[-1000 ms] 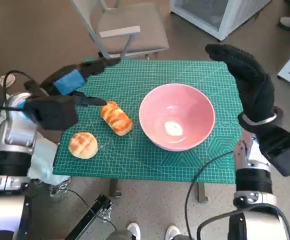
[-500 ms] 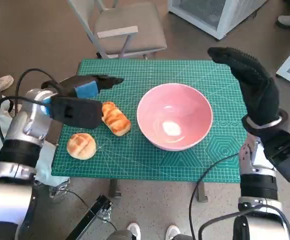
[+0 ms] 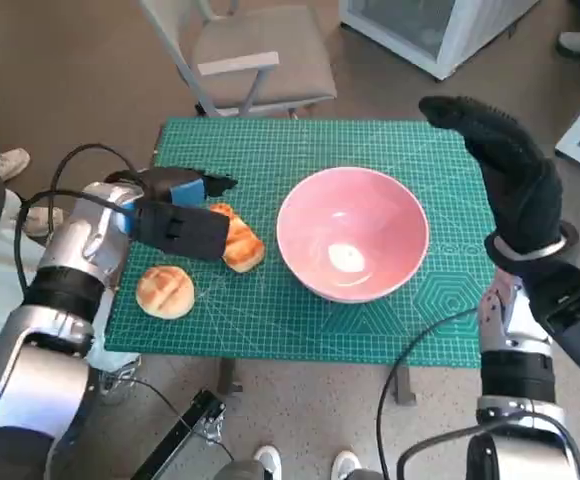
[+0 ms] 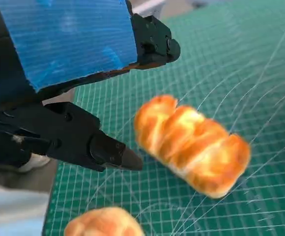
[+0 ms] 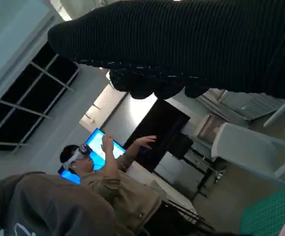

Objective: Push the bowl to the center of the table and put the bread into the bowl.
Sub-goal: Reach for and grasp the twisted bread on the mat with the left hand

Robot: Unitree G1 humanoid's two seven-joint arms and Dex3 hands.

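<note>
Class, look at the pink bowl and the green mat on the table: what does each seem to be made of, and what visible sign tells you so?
Pink bowl: probably glazed ceramic or hard plastic; its smooth inside shows a bright glossy highlight, and the look leaves it open which. Green mat: looks like a matte rubbery or vinyl cutting mat; it lies flat, reflects no glare and carries a printed pale grid.

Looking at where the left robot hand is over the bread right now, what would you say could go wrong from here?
1. The left robot hand is open above the long bread roll, not yet gripping it; closing off-centre may nudge the roll aside rather than grasp it.
2. The round bun lies close beside the roll, so the forearm might knock it toward the table edge.
3. The right robot hand hangs still, high up to the right of the pink bowl, and is unlikely to bump it.
</note>
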